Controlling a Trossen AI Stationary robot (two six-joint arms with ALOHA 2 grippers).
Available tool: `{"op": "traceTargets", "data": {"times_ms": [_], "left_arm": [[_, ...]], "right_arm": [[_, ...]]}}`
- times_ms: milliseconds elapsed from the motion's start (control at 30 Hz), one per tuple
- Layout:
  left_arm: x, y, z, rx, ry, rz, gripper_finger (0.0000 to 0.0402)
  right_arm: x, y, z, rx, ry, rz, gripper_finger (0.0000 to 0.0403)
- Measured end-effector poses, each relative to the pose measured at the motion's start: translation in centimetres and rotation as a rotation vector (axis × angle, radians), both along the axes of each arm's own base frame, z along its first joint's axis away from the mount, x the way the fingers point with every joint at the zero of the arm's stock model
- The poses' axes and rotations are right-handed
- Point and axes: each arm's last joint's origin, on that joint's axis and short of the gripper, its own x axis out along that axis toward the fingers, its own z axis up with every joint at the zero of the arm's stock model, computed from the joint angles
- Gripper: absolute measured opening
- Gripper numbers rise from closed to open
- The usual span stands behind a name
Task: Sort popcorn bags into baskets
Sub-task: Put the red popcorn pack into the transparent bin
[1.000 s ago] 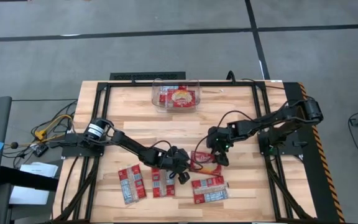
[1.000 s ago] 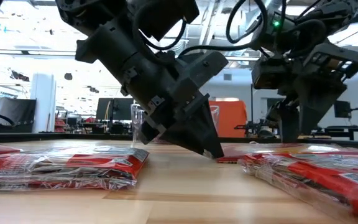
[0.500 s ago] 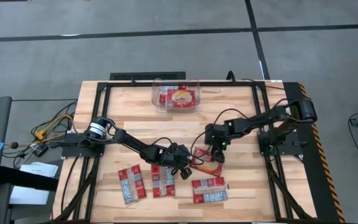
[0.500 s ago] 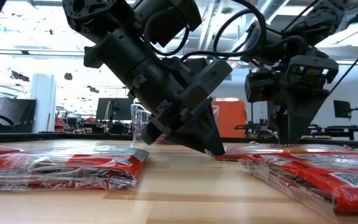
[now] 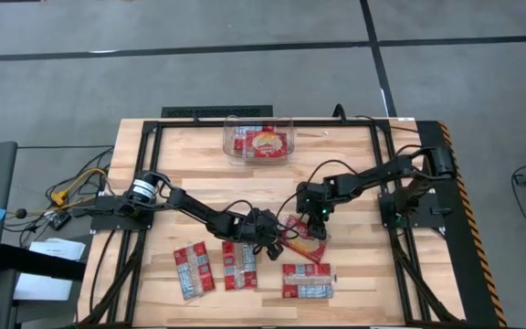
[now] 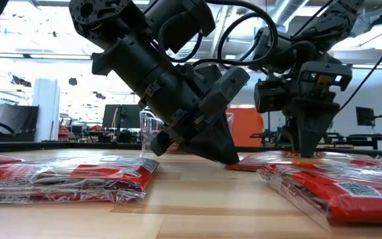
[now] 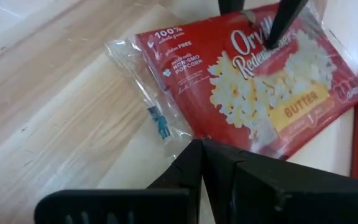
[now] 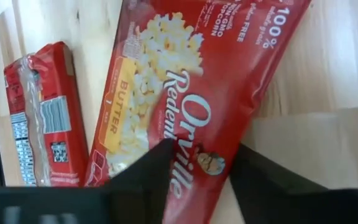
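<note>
**Sorting status: one packet under the tools, three loose, some already binned**

Nearest the worktop's front edge, three popcorn bags (image 5: 231, 266) lie flat and unsorted, just beyond the tips of both tools.

The left tool (image 5: 270, 239) is clenched and grasps nothing; its closed tip rests at the edge of the butter packet (image 7: 253, 81). The right tool (image 5: 315, 226) stands directly over that same packet (image 8: 185, 93), fingers straddling it and partly closed; a completed grasp cannot be confirmed. The packet lies flat on the worktop (image 5: 354, 174).

Well beyond both tools, at the far edge, the clear basket (image 5: 259, 140) already contains red packets; the count cannot be read.

Judgement: sorting is partway done. Four packets remain outside the basket, one being picked.
</note>
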Motion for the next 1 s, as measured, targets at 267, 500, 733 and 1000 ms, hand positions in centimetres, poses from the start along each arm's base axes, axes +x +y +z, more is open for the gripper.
{"op": "traceTargets", "data": {"times_ms": [267, 500, 733, 1000], "left_arm": [[0.1, 0.2, 0.1, 0.005, -0.017, 0.013, 0.0000], [-0.3, 0.4, 2.8, -0.036, -0.041, -0.021, 0.0000], [-3.3, 1.5, 10.1, -0.042, -0.017, -0.020, 0.0000], [-9.2, 3.4, 19.5, 0.016, -0.156, 0.085, 0.0000]], "right_arm": [[0.2, -0.2, 0.1, 0.007, -0.029, 0.002, 0.0028], [0.0, -1.2, 1.5, -0.028, -0.076, -0.043, 0.0017], [-0.7, -3.8, 4.4, -0.041, -0.183, -0.129, 0.0017], [0.5, -9.2, 11.3, -0.219, -0.384, -0.158, 0.0017]]}}
